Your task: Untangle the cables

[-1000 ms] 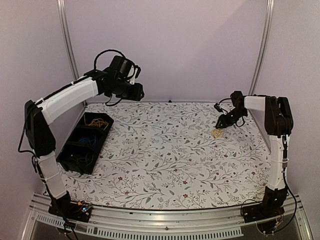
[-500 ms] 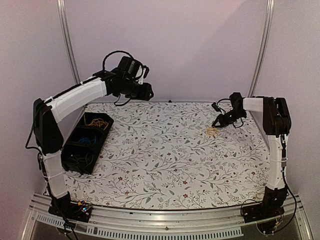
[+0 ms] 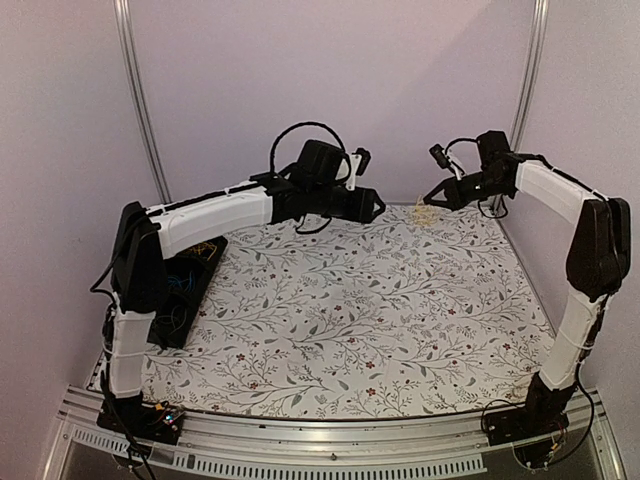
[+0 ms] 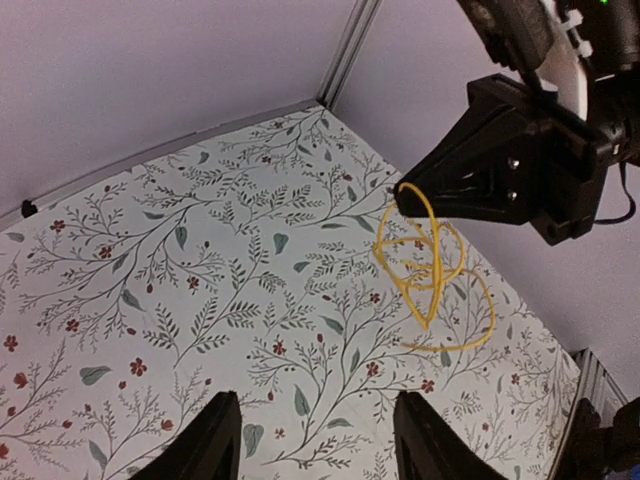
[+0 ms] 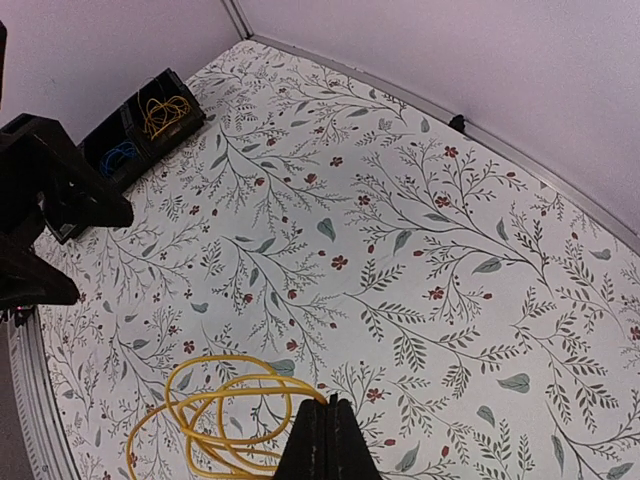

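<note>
Two grippers (image 3: 375, 207) (image 3: 428, 200), one tray (image 3: 205, 268), one yellow cable coil (image 4: 424, 295).

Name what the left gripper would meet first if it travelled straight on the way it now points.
Most likely the yellow cable loops hanging from the shut right gripper, ahead of the left gripper; depth is unclear, so it might pass below them.

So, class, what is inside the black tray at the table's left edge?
The black tray holds yellow wires in its far compartment and blue wires in the next. In the right wrist view the left gripper hides most of the nearest compartment.
</note>
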### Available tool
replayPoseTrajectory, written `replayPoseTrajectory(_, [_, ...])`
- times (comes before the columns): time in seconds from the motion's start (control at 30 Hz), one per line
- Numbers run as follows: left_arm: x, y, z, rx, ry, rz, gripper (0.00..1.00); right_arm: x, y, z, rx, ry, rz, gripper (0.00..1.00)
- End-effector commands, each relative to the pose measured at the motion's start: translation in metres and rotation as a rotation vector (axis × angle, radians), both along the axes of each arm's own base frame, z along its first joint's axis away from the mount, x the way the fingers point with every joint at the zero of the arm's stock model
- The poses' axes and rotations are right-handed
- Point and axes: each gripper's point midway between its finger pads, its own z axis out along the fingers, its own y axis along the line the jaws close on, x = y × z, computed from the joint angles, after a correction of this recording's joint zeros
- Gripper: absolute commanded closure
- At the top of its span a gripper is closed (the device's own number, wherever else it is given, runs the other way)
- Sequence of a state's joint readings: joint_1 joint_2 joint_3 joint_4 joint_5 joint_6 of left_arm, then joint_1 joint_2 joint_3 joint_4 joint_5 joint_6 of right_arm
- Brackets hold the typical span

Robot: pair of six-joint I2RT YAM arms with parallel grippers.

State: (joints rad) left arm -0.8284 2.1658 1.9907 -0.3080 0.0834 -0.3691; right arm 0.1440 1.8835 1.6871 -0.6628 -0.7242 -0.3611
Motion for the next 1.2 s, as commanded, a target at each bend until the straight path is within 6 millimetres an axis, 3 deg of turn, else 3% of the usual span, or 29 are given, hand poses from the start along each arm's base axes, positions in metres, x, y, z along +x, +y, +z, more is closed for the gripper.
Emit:
replayPoseTrajectory(0.0, [0.002, -0.04, 0.052, -0.21, -0.093, -0.038, 0.45, -0.015, 0.013, -0.004, 0.0, 0.056, -0.025, 1.0])
replayPoseTrajectory(0.17, [-0.005, -0.065, 0.055, -0.273, -0.11, -0.09, 0.44, -0.018, 0.024, 0.006, -0.016, 0.036, -0.038, 1.0])
replayPoseTrajectory(0.4, [0.004, -0.066, 0.034, -0.278, -0.031, -0.028, 0.48, -0.015, 0.035, 0.03, 0.004, -0.009, -0.009, 1.0])
replayPoseTrajectory(0.63, [0.009, -0.073, 0.024, -0.287, -0.023, -0.034, 0.55, -0.024, 0.044, 0.029, 0.02, 0.01, 0.031, 1.0])
replayPoseTrajectory(0.83, [0.032, -0.052, 0.003, -0.237, 0.01, 0.093, 0.71, -0.032, 0.048, 0.038, 0.049, 0.012, 0.063, 1.0])
replayPoseTrajectory(1.17, [0.067, -0.018, -0.042, -0.193, 0.074, 0.24, 1.0, -0.075, 0.064, 0.065, 0.181, 0.069, 0.253, 1.0])
